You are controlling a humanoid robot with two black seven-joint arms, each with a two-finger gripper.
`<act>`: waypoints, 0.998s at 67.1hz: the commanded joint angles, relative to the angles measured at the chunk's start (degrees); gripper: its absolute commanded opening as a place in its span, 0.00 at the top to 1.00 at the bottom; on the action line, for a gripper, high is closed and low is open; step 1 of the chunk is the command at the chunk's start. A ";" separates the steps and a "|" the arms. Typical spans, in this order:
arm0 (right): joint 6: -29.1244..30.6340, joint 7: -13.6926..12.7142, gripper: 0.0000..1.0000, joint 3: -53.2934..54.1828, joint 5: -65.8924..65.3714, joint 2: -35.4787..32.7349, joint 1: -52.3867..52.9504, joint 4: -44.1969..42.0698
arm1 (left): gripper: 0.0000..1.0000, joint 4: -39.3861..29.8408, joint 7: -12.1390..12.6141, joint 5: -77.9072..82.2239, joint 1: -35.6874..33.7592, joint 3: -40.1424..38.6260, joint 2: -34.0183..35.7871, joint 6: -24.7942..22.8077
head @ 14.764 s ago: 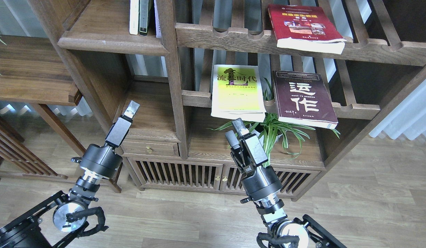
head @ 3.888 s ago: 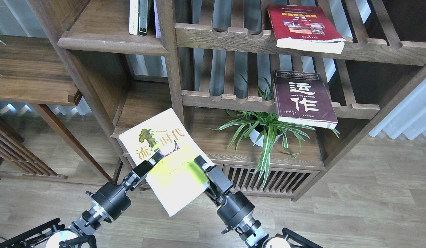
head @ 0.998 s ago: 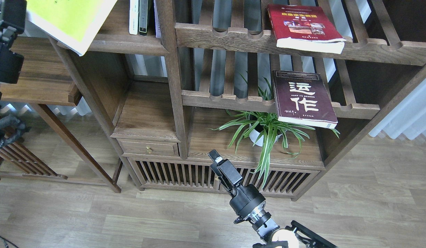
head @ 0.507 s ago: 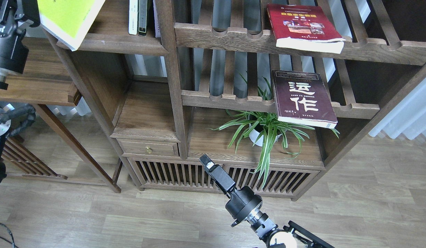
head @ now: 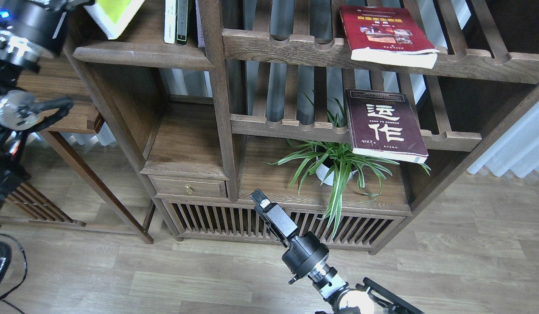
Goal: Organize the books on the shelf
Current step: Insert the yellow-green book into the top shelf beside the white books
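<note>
Maroon book (head: 386,124), flat on the lower slatted rack (head: 295,126): large white characters 运作 on the cover; the smaller lines above and below them are too small to read.

Red book (head: 383,30), on the upper slatted rack (head: 287,46): yellow title line, illegible.

Yellow-green book (head: 114,13), top left: no text shows.

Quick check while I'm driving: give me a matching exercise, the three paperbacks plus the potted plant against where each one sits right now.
Things:
1. yellow-green book
2. maroon book
3. red book
4. potted plant

Places:
A. flat on the upper slatted rack
B. at the solid shelf, top left, cut off by the frame edge
C. on the cabinet top under the lower rack
D. flat on the lower slatted rack

Pairs: 1-B, 2-D, 3-A, 4-C
</note>
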 commanded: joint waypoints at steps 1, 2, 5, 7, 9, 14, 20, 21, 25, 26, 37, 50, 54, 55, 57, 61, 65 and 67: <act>0.00 0.01 0.02 -0.09 0.33 0.00 0.09 0.19 | 0.96 4.21 0.02 0.01 -3.18 1.92 -1.25 0.60; 0.00 0.01 0.02 -0.09 0.33 0.00 0.09 0.19 | 0.96 4.65 0.02 0.01 -3.45 2.10 -1.26 0.60; 0.00 0.09 0.02 -0.35 0.33 0.00 0.00 0.28 | 0.96 5.88 0.02 0.01 -4.24 2.80 -1.43 0.60; 0.00 0.09 0.02 -0.53 0.42 0.00 0.00 0.63 | 0.96 6.76 0.02 0.01 -4.94 3.24 -1.52 0.60; 0.00 0.09 0.02 -0.53 0.42 0.00 0.00 0.81 | 0.96 7.11 0.02 0.01 -5.29 3.51 -1.52 0.60; 0.00 0.09 0.02 -0.53 0.42 0.00 0.00 1.16 | 0.96 8.08 -0.06 0.01 -6.09 3.77 -1.78 0.68; 0.00 0.01 0.02 -0.44 0.42 0.00 -0.09 1.16 | 0.96 9.22 -0.06 0.01 -6.26 3.86 -2.22 0.68; 0.00 0.09 0.02 -0.44 0.42 0.00 -0.09 1.25 | 0.96 9.40 -0.15 0.01 -6.26 3.86 -2.22 0.68; 0.00 0.09 0.02 -0.53 0.42 0.00 -0.26 1.33 | 0.96 11.07 -0.50 0.01 -6.44 3.95 -2.49 0.68; 0.00 0.09 0.02 -0.53 0.42 0.00 -0.35 1.34 | 0.96 11.24 -0.59 0.01 -6.44 3.95 -2.57 0.68; 0.00 0.01 0.02 -0.53 0.42 0.00 -0.79 1.69 | 0.96 13.70 -0.77 -0.08 -7.40 4.30 -4.94 0.68; 0.00 0.01 0.02 -0.53 0.42 0.00 -1.06 1.78 | 0.95 18.10 -1.91 -0.08 -9.60 4.30 -6.88 0.68; 0.00 0.01 0.02 -0.71 0.42 0.00 -1.06 1.78 | 0.95 19.85 -2.52 -0.08 -9.95 4.39 -7.32 0.68; 0.00 0.01 0.02 -0.71 0.42 0.00 -0.97 1.78 | 0.95 20.12 -2.61 -0.17 -10.04 4.39 -7.41 0.68; 0.00 0.01 0.02 -0.71 0.42 0.00 -0.97 1.78 | 0.95 21.08 -3.05 -0.17 -10.22 4.39 -7.50 0.68; 0.00 0.01 0.02 -0.80 0.42 0.00 -0.97 1.78 | 0.95 22.32 -3.67 -0.17 -10.57 4.39 -7.50 0.60; 0.00 0.01 0.02 -0.80 0.42 0.00 -0.97 1.78 | 0.95 23.90 -4.19 -0.26 -11.01 4.48 -7.50 0.33; 0.00 0.01 0.02 -0.80 0.42 0.00 -1.06 1.78 | 0.95 24.60 -4.54 -0.34 -11.10 4.56 -7.50 0.16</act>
